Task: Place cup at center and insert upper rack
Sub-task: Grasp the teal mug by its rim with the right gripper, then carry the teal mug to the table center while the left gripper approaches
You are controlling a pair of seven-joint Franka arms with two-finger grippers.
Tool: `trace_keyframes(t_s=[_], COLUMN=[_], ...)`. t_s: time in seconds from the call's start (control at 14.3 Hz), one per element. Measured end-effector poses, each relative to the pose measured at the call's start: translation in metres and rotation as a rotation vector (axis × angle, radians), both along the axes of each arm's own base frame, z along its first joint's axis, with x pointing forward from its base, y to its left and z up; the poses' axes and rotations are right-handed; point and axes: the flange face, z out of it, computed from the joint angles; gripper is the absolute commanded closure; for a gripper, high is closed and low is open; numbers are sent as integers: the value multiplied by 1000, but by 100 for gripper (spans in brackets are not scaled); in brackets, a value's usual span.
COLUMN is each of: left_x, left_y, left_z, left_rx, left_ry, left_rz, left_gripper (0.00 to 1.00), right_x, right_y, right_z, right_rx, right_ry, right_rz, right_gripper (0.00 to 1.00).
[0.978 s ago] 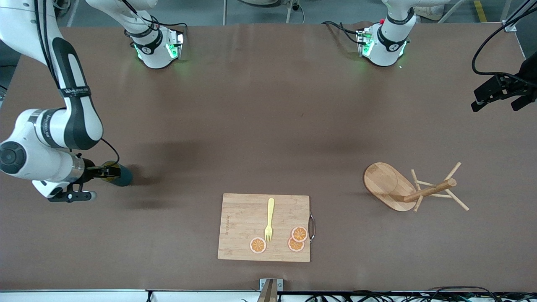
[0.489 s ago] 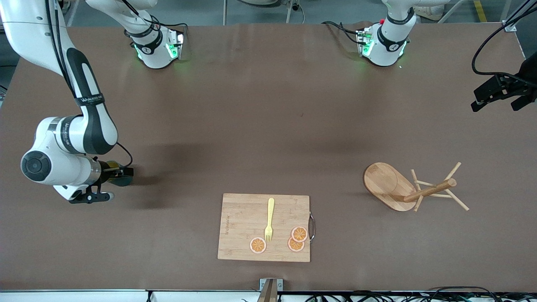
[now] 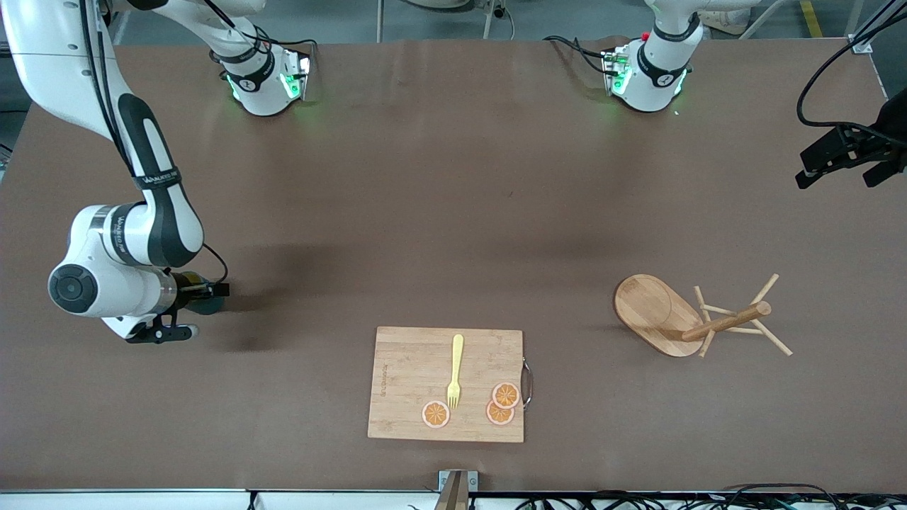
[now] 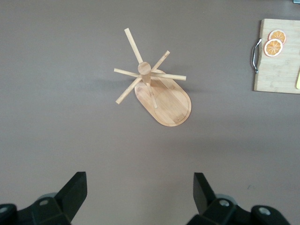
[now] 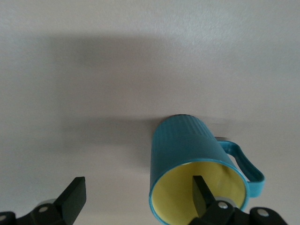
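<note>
The cup (image 5: 187, 145), dark teal with a yellow inside and a side handle, stands upright near the right arm's end of the table, its mouth toward my right gripper. It is mostly hidden by that gripper in the front view (image 3: 207, 306). My right gripper (image 5: 138, 180) is open, with one finger inside the cup's mouth and the other outside; it also shows in the front view (image 3: 209, 296). The upper rack (image 3: 655, 310), a light wooden mug tree, stands upright toward the left arm's end. My left gripper (image 4: 139, 177) waits open and empty high over it (image 4: 164, 101).
A bamboo cutting board (image 3: 404, 368) lies near the front edge at the middle, with a yellow fork (image 3: 455, 372) and three orange slices (image 3: 504, 395) on it. Its metal handle (image 3: 527, 382) faces the rack. Both arm bases stand along the table's edge farthest from the front camera.
My right arm has moved toward the table's middle and the open gripper has slid onto the cup's mouth. The cup, the rack and the left arm have not moved.
</note>
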Motion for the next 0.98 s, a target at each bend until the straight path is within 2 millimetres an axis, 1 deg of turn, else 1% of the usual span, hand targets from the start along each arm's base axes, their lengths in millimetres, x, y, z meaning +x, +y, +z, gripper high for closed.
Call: trace_keyframes(t_s=[0.14,0.21,0.28,0.42,0.56,0.63,0.98], left_x=[0,0,0,0,0,0,0], left_y=[0,0,0,0,0,0,0], left_z=[0,0,0,0,0,0,0], left_rx=[0,0,0,0,0,0,0], left_ry=[0,0,0,0,0,0,0], left_rz=[0,0,0,0,0,0,0], left_gripper=[0,0,0,0,0,0,0], right_x=[-2,-3,-3,-2,-1,-1,2], right_y=[0,0,1,6,11,11,13], right_z=[-15,-20,-23,-22,-21,-20,-17], right_rx=[0,0,0,2,2,2,5], right_ry=[23,30,34,32,29,27,19], right_rz=[0,0,2,9,17,18,28], right_gripper=[48,62,75,94,99,100,100])
